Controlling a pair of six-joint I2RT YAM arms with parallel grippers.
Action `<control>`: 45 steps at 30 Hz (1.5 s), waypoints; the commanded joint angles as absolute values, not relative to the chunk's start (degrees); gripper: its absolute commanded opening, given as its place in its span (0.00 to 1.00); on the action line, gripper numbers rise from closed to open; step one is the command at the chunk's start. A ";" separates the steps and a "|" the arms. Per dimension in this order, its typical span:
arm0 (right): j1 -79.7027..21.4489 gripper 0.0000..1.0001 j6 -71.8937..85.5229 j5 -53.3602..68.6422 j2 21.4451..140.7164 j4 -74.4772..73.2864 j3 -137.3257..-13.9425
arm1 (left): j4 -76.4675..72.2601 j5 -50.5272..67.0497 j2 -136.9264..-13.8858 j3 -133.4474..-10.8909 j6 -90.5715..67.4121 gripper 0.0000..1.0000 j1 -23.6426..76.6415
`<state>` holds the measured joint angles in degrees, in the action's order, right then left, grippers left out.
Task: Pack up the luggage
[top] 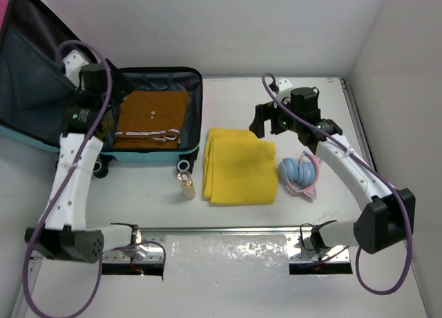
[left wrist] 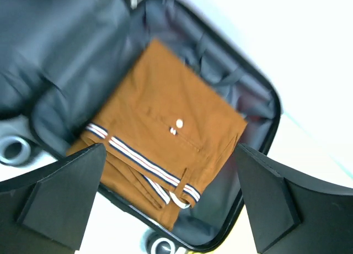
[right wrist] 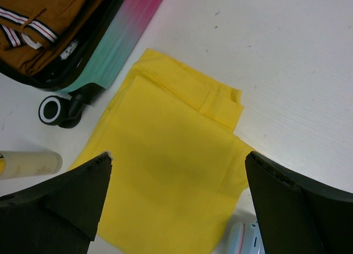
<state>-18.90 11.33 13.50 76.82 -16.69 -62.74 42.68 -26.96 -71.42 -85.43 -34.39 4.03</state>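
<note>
Lying open at the left end of the worktop (top: 235, 90), the luggage (top: 196, 114) has its lid propped up towards the far left corner, and its dark-lined lower half holds folded brown trousers (top: 152, 110) with a striped belt (top: 148, 134) across the near edge. Above these hangs the left hand (left wrist: 168, 152), fingers spread wide and gripping nothing. Just beside the wheels (top: 183, 166) stands a small bottle (top: 186, 185). Next comes a folded yellow cloth (top: 238, 169), flat on the worktop, with the right hand (right wrist: 177, 154) above it, also spread wide and bare. Blue headphones (top: 298, 173) lie just beside the cloth's right edge.
</note>
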 commanded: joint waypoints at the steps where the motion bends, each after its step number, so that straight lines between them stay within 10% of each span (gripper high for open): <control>1: -19.25 0.99 10.55 14.66 79.27 -18.01 -66.35 | 45.66 -27.70 -66.11 -86.23 -23.68 1.00 3.96; 10: -25.49 0.99 6.67 7.99 86.05 -22.68 -66.99 | 28.49 6.04 -83.29 -76.73 -28.65 0.92 3.95; 31: -48.33 0.99 -6.32 -1.84 86.56 -29.35 -55.11 | 24.25 -5.44 -91.06 -67.76 -34.37 0.96 3.25; 45: -55.55 0.95 -13.80 -9.31 98.42 -20.13 -51.41 | 38.48 -20.04 -60.23 -76.72 -30.15 1.00 2.64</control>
<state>-55.64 -11.29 -7.03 95.33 -23.51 -51.72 35.46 -16.38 -64.97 -74.32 -32.38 3.38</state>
